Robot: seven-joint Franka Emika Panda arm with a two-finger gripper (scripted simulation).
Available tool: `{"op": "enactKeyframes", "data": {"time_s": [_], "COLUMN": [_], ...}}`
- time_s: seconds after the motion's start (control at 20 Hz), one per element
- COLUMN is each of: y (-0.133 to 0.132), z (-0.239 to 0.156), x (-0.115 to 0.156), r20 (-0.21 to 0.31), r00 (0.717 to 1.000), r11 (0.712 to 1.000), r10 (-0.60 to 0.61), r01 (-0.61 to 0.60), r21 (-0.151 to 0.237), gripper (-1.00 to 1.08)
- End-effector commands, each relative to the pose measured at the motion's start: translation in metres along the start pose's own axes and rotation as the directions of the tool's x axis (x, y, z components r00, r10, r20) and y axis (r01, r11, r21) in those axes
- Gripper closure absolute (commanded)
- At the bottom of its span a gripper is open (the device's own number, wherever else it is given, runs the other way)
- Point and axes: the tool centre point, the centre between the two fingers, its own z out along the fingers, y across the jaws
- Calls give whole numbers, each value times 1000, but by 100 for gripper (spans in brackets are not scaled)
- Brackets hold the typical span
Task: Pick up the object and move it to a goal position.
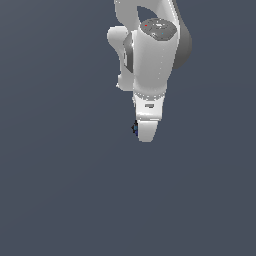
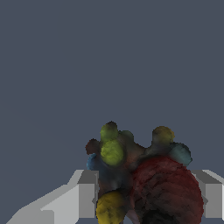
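With the object wedged between the claw fingers, claw is pinching it, so the grasp looks done and the carry phase is in hand. Next: move to goal without loosening grip; goal marker isn't visible.

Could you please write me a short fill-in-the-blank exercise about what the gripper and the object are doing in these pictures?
1. In the wrist view, the speckled object sits ____ the two grey fingers.
2. The largest ball on the object is coloured ____.
3. In the exterior view, the object peeks out at the gripper tip on the exterior view's ____ side.

Missing words: between; red; left
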Motion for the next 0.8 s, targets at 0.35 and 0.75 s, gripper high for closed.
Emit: {"op": "enactKeyframes", "data": {"time_s": [0.35, 0.75], "y": [-21, -28], "z": [-92, -134], "x": [-20, -29], "r20": [-3, -3], "r00": [1000, 1000], "r11": [1000, 1000], "r10": [-1, 1], "r01": [1, -1], "r21": [1, 2], "gripper": [108, 108]}}
